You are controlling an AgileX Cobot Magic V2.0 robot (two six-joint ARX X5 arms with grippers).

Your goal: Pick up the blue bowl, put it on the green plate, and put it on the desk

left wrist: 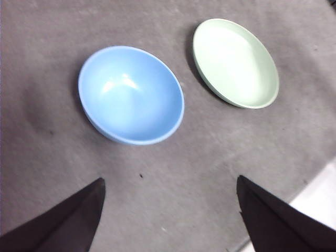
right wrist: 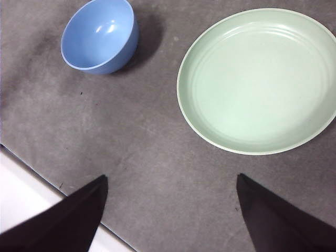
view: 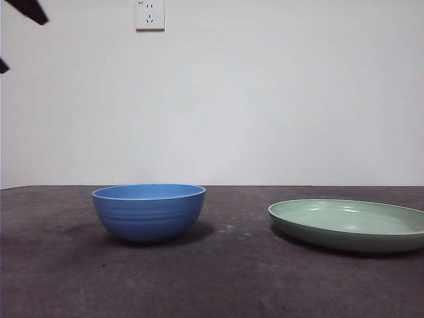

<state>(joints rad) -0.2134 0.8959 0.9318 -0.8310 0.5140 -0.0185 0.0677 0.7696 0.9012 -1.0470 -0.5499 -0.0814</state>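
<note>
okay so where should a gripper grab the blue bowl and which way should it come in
Probably the rim, from straight above: the blue bowl stands upright and empty on the desk, apart from the green plate. One jaw inside, one outside the thin wall; its body looks too wide to span.

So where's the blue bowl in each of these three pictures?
Front view: blue bowl standing on the desk, left of centre.
Left wrist view: the bowl is upper left of centre.
Right wrist view: it is at top left.
Shared landmark: the green plate, apart from the bowl.
</note>
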